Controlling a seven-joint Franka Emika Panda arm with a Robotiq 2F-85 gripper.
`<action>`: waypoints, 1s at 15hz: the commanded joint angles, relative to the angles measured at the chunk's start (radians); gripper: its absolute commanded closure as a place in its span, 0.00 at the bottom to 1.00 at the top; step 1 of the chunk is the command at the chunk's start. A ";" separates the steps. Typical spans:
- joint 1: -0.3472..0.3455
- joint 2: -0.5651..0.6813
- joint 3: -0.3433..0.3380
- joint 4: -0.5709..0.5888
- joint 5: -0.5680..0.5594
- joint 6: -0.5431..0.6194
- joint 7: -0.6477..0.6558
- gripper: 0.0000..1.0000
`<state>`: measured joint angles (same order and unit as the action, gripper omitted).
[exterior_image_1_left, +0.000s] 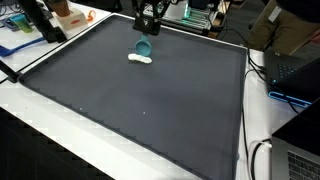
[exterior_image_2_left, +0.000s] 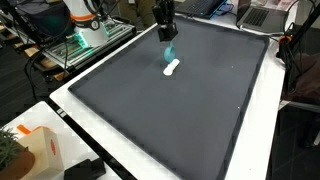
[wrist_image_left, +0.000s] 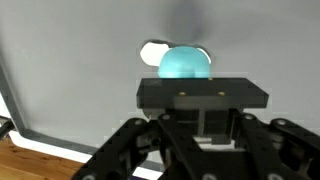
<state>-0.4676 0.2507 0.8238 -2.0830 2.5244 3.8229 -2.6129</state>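
Teal cup, smooth and domed, hangs over matte dark mat.

Wrist view: teal cup hides most of white piece.

Dark mat on white table

teal cup, tilted, white lump just beside
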 joint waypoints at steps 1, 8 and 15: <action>-0.270 -0.030 0.271 -0.094 -0.002 -0.145 0.138 0.79; -0.769 -0.160 0.780 -0.147 -0.015 -0.328 0.437 0.79; -0.815 -0.100 0.843 -0.109 -0.030 -0.272 0.348 0.79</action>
<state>-1.2740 0.1299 1.6598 -2.2000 2.5065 3.5374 -2.2429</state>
